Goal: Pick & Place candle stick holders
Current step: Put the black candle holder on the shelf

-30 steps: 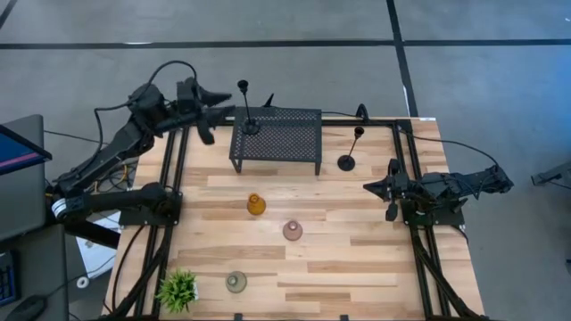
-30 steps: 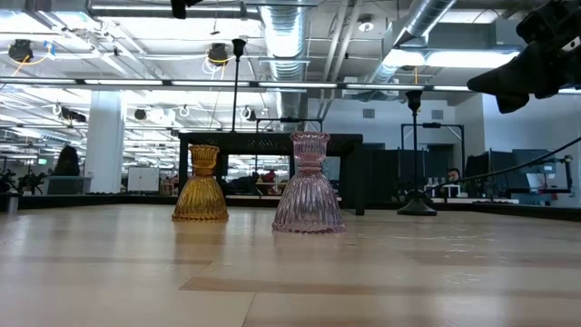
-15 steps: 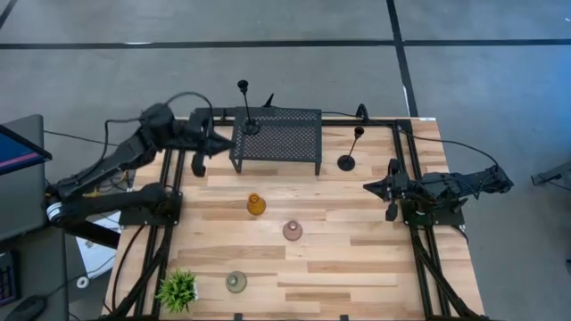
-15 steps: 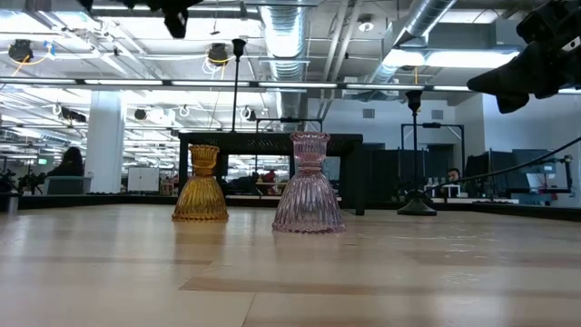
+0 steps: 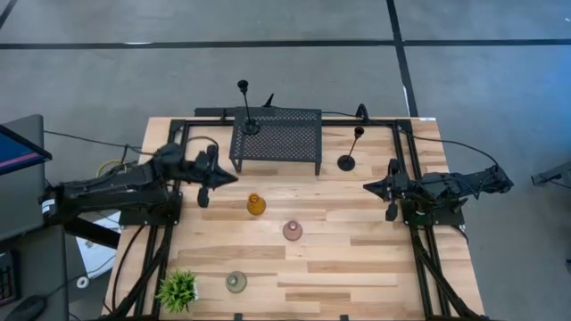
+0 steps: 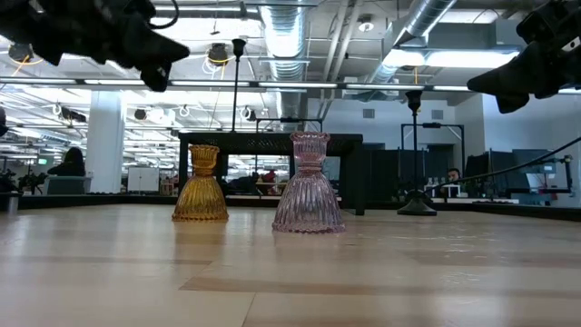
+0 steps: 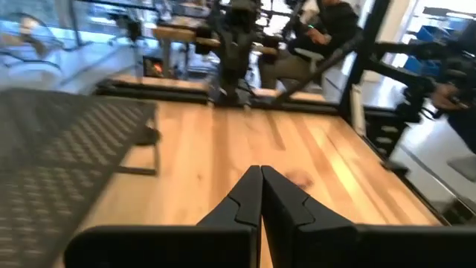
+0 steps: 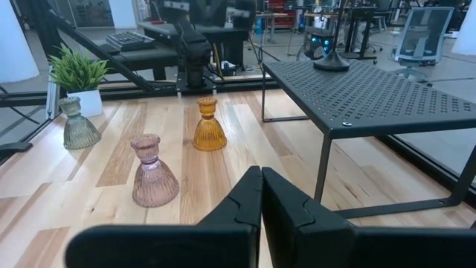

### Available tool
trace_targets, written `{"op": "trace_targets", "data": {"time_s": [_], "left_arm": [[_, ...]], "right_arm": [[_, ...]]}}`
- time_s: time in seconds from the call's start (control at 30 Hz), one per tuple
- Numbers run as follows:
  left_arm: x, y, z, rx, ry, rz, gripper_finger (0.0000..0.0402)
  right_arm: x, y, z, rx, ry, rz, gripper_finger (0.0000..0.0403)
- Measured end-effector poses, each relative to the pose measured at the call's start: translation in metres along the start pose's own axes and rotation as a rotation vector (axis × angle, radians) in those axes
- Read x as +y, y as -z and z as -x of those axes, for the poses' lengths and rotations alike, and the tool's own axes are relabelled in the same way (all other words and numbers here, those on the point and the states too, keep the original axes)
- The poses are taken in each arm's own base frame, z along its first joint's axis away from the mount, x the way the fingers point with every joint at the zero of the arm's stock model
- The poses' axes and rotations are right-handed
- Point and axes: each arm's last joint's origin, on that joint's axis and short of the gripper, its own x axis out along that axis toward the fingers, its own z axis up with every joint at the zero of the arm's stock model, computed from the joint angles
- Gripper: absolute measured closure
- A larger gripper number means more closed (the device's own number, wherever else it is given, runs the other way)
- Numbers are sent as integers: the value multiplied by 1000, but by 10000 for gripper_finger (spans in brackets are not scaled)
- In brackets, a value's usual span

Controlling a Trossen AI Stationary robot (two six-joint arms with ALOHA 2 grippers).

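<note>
My left gripper [image 5: 220, 176] is shut on nothing and hovers left of the black mesh stand [image 5: 277, 138], a short way from the amber candle stick holder [image 5: 256, 204]. The pink holder [image 5: 293, 231] and the grey-green holder [image 5: 235, 282] stand on their bases nearer the front. One tall black holder [image 5: 250, 125] stands on the stand's far left corner. Another tall black holder [image 5: 346, 161] stands on the table right of the stand. My right gripper [image 5: 368, 187] waits shut at the right side.
A small spiky green plant [image 5: 177, 290] stands at the near left corner. Black frame rails [image 5: 174, 223] run along the table's left, right and far edges. Bare wood lies between the squat holders and my right gripper. People sit in the room beyond the table.
My left gripper has swung from the table's far left corner toward the near edge and come down. It now hangs left of the mesh stand, close to the amber holder. No holder has moved.
</note>
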Motion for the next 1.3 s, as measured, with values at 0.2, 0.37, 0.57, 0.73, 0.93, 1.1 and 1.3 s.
{"op": "trace_targets", "data": {"time_s": [0.2, 0.37, 0.57, 0.73, 0.93, 1.1, 1.3], "left_arm": [[-12, 21, -6, 38, 86, 43, 398], [-20, 32, -9, 39, 108, 37, 396], [-32, 56, -13, 64, 144, 28, 398], [-37, 60, -15, 22, 123, -57, 397], [-36, 57, -16, -12, 107, -160, 394], [-36, 56, -16, -29, 106, -212, 395], [-36, 55, -16, -33, 105, -213, 393]], "right_arm": [[0, 1, 0, 6, 1, 4, 403], [0, 1, 0, 7, 2, 4, 403], [0, 1, 0, 10, 5, 6, 403], [0, 2, 0, 14, 6, 8, 403], [0, 2, 0, 14, 1, 7, 403], [-1, 1, 0, 11, 39, 4, 403], [-7, 1, -1, -3, 266, -49, 403]]}}
